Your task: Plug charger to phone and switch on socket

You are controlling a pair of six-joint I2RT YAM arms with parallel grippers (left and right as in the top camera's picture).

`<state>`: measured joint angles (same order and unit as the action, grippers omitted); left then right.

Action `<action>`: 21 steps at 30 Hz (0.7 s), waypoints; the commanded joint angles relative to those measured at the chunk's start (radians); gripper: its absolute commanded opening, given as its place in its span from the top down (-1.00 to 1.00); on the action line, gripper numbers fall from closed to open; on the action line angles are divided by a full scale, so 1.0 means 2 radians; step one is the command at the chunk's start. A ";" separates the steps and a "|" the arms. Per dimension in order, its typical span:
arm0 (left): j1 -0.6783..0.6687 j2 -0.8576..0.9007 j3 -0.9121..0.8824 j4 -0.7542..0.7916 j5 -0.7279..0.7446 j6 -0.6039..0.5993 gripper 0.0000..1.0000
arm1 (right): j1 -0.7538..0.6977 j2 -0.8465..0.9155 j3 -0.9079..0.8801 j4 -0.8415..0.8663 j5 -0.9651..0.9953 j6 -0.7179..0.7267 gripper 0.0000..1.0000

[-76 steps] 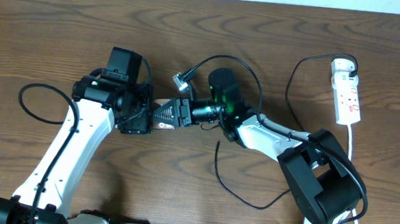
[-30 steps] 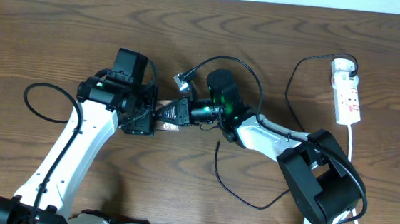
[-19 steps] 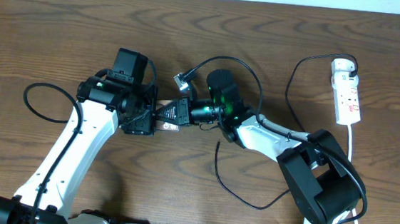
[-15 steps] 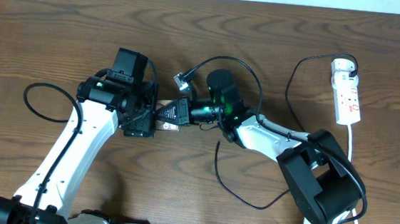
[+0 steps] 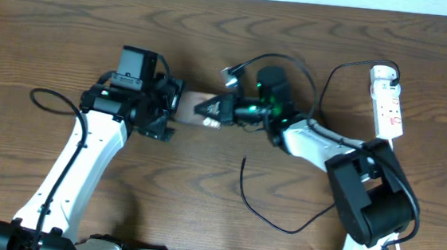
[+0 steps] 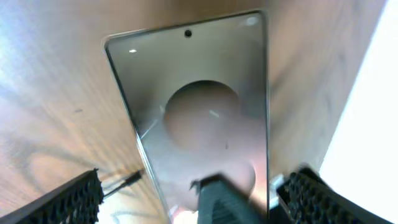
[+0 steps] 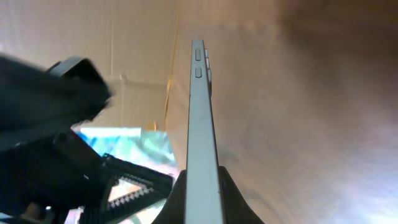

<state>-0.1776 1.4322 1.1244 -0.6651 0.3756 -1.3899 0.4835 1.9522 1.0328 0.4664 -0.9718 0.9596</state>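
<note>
The phone (image 5: 196, 105) is held off the table roughly flat between the two arms. My right gripper (image 5: 218, 109) is shut on one end of it. In the right wrist view the phone (image 7: 200, 118) runs edge-on from my right gripper (image 7: 202, 190). My left gripper (image 5: 175, 105) is open at the other end. In the left wrist view its fingers (image 6: 68, 199) stand wide on both sides of the glossy phone (image 6: 199, 106), apart from it. The charger (image 5: 268, 218) lies loose on the table with its free end (image 5: 244, 162) below the phone. The socket (image 5: 388, 106) lies at the far right.
A white cord (image 5: 393, 158) runs from the socket toward the front edge past the right arm's base (image 5: 369, 204). A loop of the left arm's black cable (image 5: 45, 107) lies on the left side of the wooden table (image 5: 71, 25).
My left gripper has opened and let go of the phone. Both grippers and the phone have shifted toward the back of the table, and the right gripper has drawn the phone to the right.
</note>
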 commanded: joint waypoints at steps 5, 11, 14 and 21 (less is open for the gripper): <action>0.024 -0.012 -0.001 0.075 0.101 0.181 -0.86 | -0.072 -0.002 0.005 0.009 -0.003 0.084 0.97; 0.024 -0.027 -0.003 0.150 0.101 0.179 -0.87 | -0.112 -0.002 0.005 0.068 -0.003 0.178 0.97; 0.024 -0.034 -0.014 0.175 0.101 0.169 -0.87 | -0.125 -0.002 0.005 0.121 -0.003 0.227 0.97; 0.024 -0.059 -0.118 0.350 0.101 0.094 -0.87 | -0.130 -0.002 0.005 0.229 0.005 0.323 0.97</action>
<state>-0.1326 1.3357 0.9695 -0.0475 0.5709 -1.1213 0.2214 1.9553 1.0321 0.8921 -0.9539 1.4837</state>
